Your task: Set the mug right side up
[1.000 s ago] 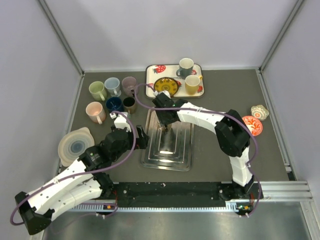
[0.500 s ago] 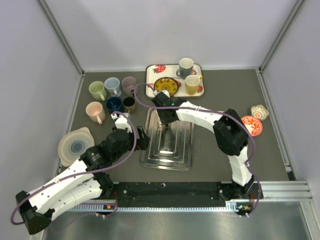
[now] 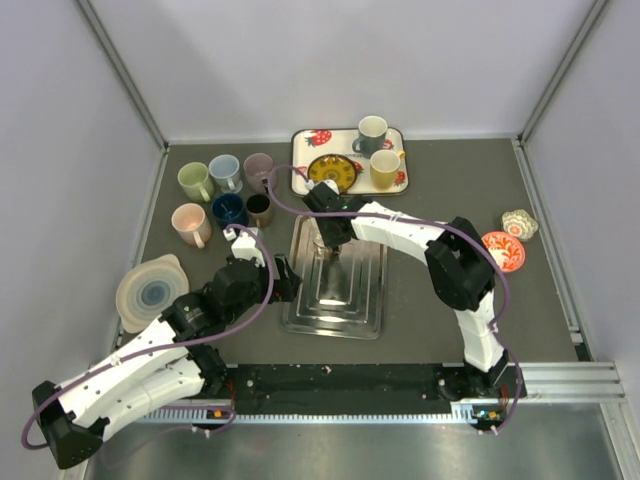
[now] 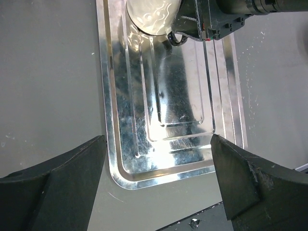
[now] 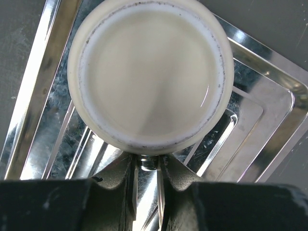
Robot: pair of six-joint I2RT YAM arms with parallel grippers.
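Note:
A cream mug (image 5: 149, 72) stands upside down, its flat base up, at the far end of a ribbed metal tray (image 5: 269, 110). My right gripper (image 5: 149, 166) is shut on the mug's handle, which is mostly hidden under the mug's edge. In the top view the right gripper (image 3: 330, 235) covers the mug over the tray (image 3: 340, 310). In the left wrist view the mug (image 4: 149, 17) sits at the tray's far end with the right gripper (image 4: 211, 21) beside it. My left gripper (image 4: 158, 159) is open and empty by the middle of the tray's left edge.
Several mugs (image 3: 225, 190) stand at the back left. A strawberry-patterned tray (image 3: 300, 150) at the back holds two mugs and a yellow plate. Stacked plates (image 3: 150, 290) lie at the left. Two small bowls (image 3: 505, 250) sit at the right.
My right gripper has edged slightly toward the far end of the tray. The left arm has shifted a little toward the near side.

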